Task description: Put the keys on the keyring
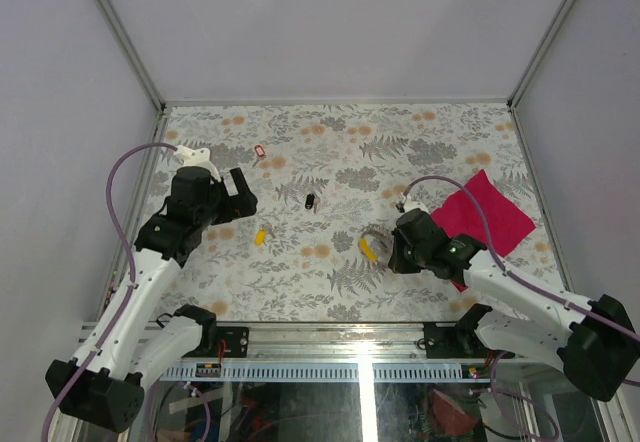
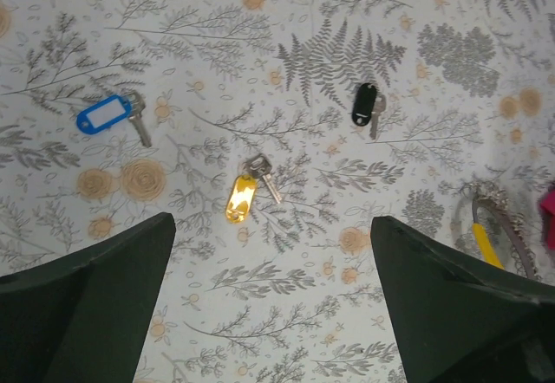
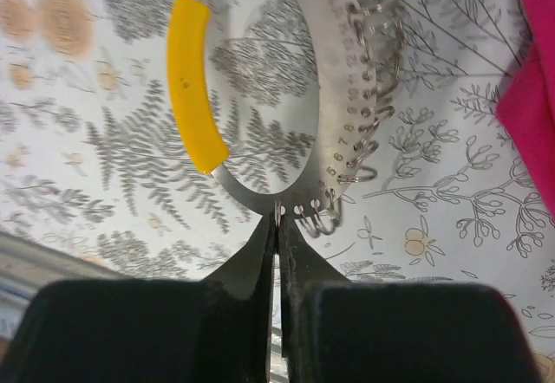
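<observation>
**Item 1, keyring (image 3: 334, 97).** Flat silvery band held just above the floral tabletop (image 1: 350, 132). It carries a curved yellow piece (image 3: 195, 88) on one side and a row of small wire loops (image 3: 368, 97) on the other. None of the keys is on it.

**Item 2, right gripper (image 3: 277, 227).** Jaws are pressed together and pinch the keyring's near rim by their very tips.

**Item 3, left gripper (image 2: 270, 253).** Jaws are spread wide and hold nothing. It hovers well left of the keyring, above the yellow key.

**Item 4, keys, all loose on the tabletop.**
- Yellow key (image 2: 243, 197): left of the keyring and farther from it than the black key.
- Black key (image 2: 364, 106): left of the keyring and farther back.
- Blue key (image 2: 108, 114): beyond the yellow key, well apart from the keyring.
- Red key (image 1: 260, 150): far back-left of the keyring.

**Item 5, magenta cloth (image 1: 485, 212).** Just right of the keyring.

**Hazards, judged.**
- The grip takes only a thin edge, so the band may pivot or slip out while lifted.
- The wire loops could swing, tangle, or catch on the cloth.
- The keys lie flat and are tiny, so the wide jaws may skid one away instead of gripping it.
- A key gripped by its plastic head may twist, which would make it harder to line up with a loop.
</observation>
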